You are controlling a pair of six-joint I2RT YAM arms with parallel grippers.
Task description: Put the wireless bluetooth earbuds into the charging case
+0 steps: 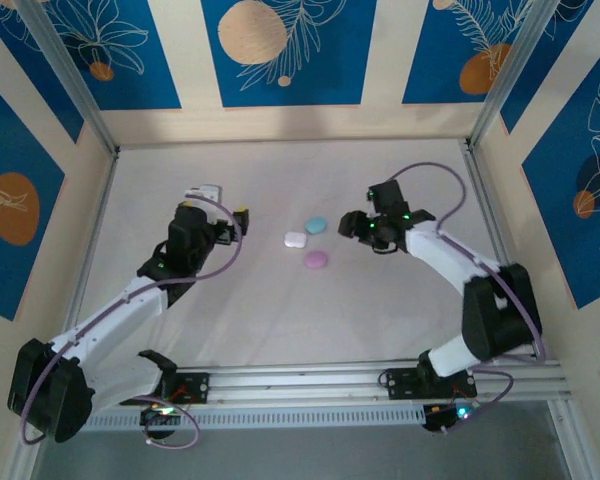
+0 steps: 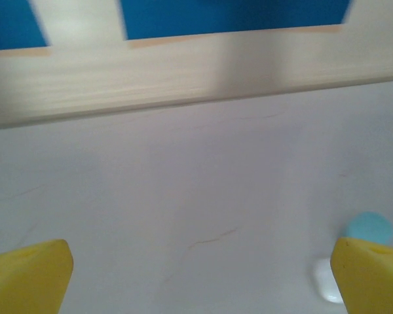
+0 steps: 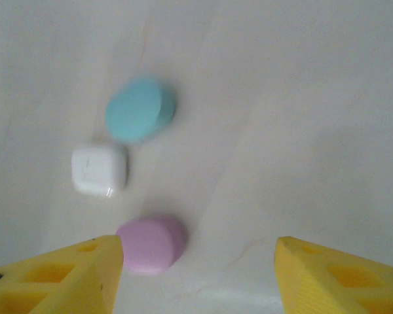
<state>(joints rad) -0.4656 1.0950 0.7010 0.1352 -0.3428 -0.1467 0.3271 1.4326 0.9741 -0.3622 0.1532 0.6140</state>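
Top external view: three closed cases lie mid-frame on the table (image 1: 280,320), with the blue case (image 1: 316,225) uppermost, the white case (image 1: 296,240) at its lower left and the pink case (image 1: 316,260) lowest. Just right of them, the right gripper (image 1: 350,225) has its fingers spread and holds nothing. Left of centre, the left gripper (image 1: 227,202) gapes wide over bare table.

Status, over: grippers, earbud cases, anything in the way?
Left gripper open, empty. Right gripper open, empty, pointed at cases. Blue case, white case, pink case clustered together, lids look shut. Nothing in the way.
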